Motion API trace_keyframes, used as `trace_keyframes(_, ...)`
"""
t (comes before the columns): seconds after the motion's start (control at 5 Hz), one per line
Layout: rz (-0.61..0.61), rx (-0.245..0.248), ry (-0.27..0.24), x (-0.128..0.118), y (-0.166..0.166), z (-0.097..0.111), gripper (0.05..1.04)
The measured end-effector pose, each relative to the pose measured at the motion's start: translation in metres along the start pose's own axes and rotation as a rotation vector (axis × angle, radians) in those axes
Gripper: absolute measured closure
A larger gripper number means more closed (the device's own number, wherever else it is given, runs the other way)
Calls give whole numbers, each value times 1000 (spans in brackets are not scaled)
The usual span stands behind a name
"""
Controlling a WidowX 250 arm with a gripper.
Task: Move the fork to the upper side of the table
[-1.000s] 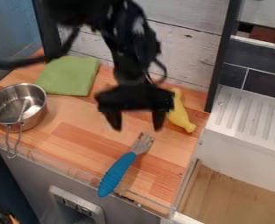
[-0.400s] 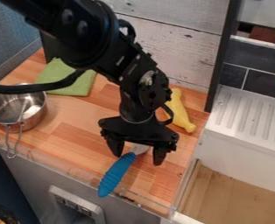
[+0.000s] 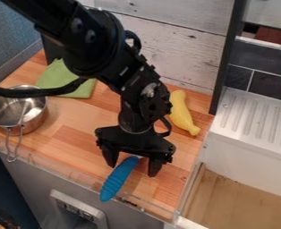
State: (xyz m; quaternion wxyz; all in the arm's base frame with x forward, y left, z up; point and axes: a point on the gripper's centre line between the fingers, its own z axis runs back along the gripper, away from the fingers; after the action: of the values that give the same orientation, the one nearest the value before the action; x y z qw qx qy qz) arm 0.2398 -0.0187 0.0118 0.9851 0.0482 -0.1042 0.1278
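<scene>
Text: none legible | front panel (image 3: 77, 205): small marks, perhaps symbols, unreadable

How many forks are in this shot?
1: the fork lies at the front edge of the counter, its head mostly hidden behind the gripper. The arm could hide another.

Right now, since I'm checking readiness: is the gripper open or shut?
Open: the gripper has its fingers apart, with part of the blue-handled fork showing between them.
</scene>
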Motion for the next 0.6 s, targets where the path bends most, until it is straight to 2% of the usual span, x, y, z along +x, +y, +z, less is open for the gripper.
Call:
trace_keyframes(0.2,6,25,21,-3,3,-7,137)
trace_keyframes(0.4,6,38,17,-4,1,-10,431)
trace_keyframes(0.6,20,33,20,-5,0,-9,675)
